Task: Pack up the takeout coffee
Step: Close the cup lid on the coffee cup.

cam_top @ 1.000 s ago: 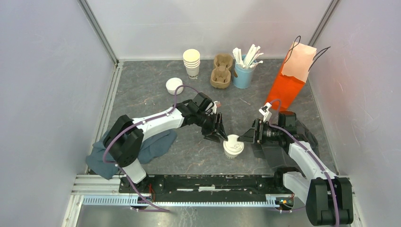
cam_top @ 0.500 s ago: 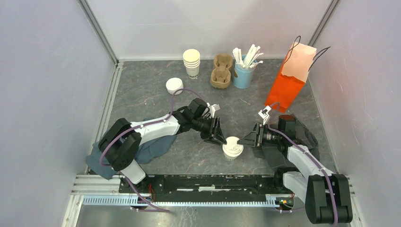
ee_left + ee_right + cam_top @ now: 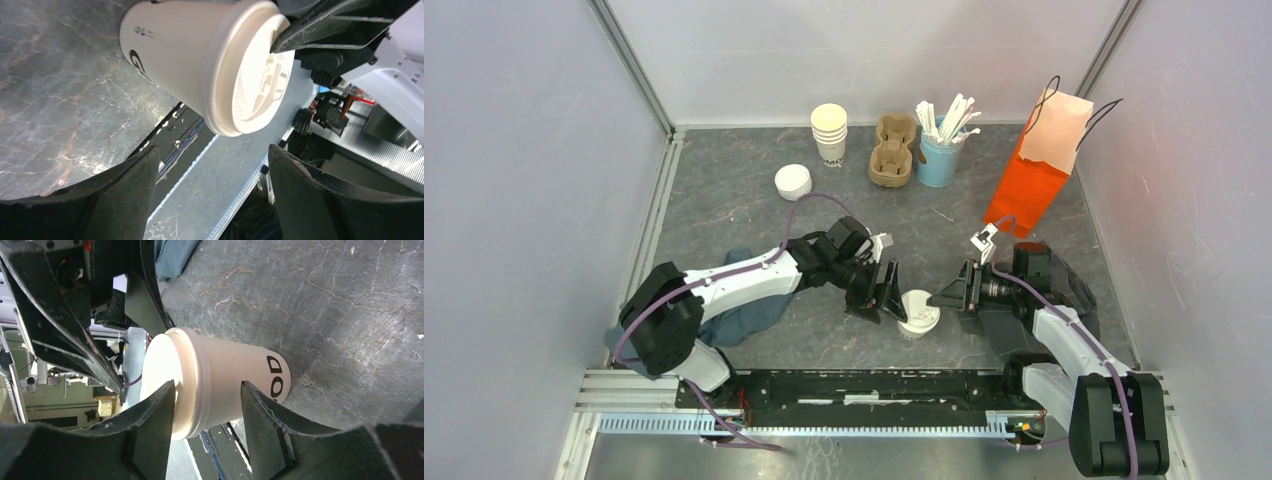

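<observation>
One takeout coffee (image 3: 917, 312), a cream cup with a white sip lid, stands upright near the table's front edge. It also shows in the left wrist view (image 3: 190, 55) and the right wrist view (image 3: 225, 377). My left gripper (image 3: 886, 298) hangs just left of the cup, open, with nothing between its fingers (image 3: 214, 150). My right gripper (image 3: 944, 295) reaches in from the right. Its jaws (image 3: 208, 385) straddle the lid's rim: one finger lies on the lid's top (image 3: 320, 30), the other alongside the cup wall. They stand apart, open.
At the back stand a stack of lidless cups (image 3: 829, 132), a stack of lids (image 3: 792, 181), a cardboard cup carrier (image 3: 894, 150) and a blue cup of stirrers (image 3: 939, 155). An orange paper bag (image 3: 1036, 170) stands back right. A blue cloth (image 3: 749, 305) lies under the left arm.
My left gripper has opened wide and moved slightly toward the table's front, still at the cup's left side. My right gripper has narrowed around the lid's rim. The cup has stayed in place.
</observation>
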{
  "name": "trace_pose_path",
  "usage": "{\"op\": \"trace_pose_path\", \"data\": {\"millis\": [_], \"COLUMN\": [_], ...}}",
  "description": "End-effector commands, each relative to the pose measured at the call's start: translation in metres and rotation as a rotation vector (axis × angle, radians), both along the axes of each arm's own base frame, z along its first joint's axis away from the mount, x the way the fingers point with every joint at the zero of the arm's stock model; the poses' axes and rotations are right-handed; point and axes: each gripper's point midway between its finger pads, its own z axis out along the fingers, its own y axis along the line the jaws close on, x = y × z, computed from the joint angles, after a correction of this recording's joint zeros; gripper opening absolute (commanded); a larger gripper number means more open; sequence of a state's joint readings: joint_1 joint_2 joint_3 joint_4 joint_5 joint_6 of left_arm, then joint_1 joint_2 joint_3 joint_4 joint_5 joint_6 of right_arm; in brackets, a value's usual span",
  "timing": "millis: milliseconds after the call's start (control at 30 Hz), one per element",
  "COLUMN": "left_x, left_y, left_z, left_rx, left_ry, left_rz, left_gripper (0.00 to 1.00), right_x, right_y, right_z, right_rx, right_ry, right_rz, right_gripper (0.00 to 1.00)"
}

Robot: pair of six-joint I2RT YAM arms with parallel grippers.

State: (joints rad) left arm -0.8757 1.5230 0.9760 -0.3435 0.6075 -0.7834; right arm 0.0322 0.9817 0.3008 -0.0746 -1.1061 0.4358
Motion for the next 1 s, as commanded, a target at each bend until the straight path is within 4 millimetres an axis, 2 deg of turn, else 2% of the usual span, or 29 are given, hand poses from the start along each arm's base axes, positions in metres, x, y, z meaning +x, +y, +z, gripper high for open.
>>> {"op": "trace_pose_path", "data": {"millis": [0,133,233,433,533,567,600,767,867,967], "left_x": [-0.009,-0.002,0.002,-0.006,-0.009,-0.010,-0.009,-0.001,0.003,0.008], "left_y": [-0.012,-0.017,-0.014,0.016,0.031,0.031,0.027,0.003,-0.005,-0.009], "left_z": [0.004,-0.008,-0.025,-0.073,-0.086,-0.083,-0.072,-0.008,0.008,0.008], "left_rx": [-0.027,-0.007,0.039,0.172,0.215,0.203,0.165,-0.045,-0.097,-0.101], "left_ry": [-0.022,-0.022,-0.023,0.030,0.024,0.021,0.006,-0.064,-0.064,-0.045], "left_rz": [-0.073,-0.052,-0.026,0.064,0.081,0.075,0.067,0.067,0.076,0.092], "left_gripper": [0.86,0.85,0.78,0.65,0.63,0.64,0.67,0.86,0.88,0.86], "right_x": [0.004,0.003,0.003,0.003,0.001,0.000,0.001,0.003,0.003,0.003], "right_y": [-0.007,-0.007,-0.007,-0.008,-0.009,-0.009,-0.009,-0.009,-0.008,-0.008], "right_z": [-0.019,-0.020,-0.020,-0.026,-0.029,-0.029,-0.027,-0.022,-0.022,-0.021], "right_rx": [-0.101,-0.104,-0.106,-0.123,-0.128,-0.126,-0.124,-0.124,-0.122,-0.123], "right_ry": [-0.010,-0.009,-0.011,-0.008,0.000,0.002,-0.002,-0.010,-0.010,-0.013], "right_rz": [-0.033,-0.028,-0.030,-0.033,-0.035,-0.034,-0.032,-0.035,-0.031,-0.027], "right_gripper": [0.55,0.55,0.55,0.55,0.55,0.55,0.55,0.55,0.55,0.55]}}
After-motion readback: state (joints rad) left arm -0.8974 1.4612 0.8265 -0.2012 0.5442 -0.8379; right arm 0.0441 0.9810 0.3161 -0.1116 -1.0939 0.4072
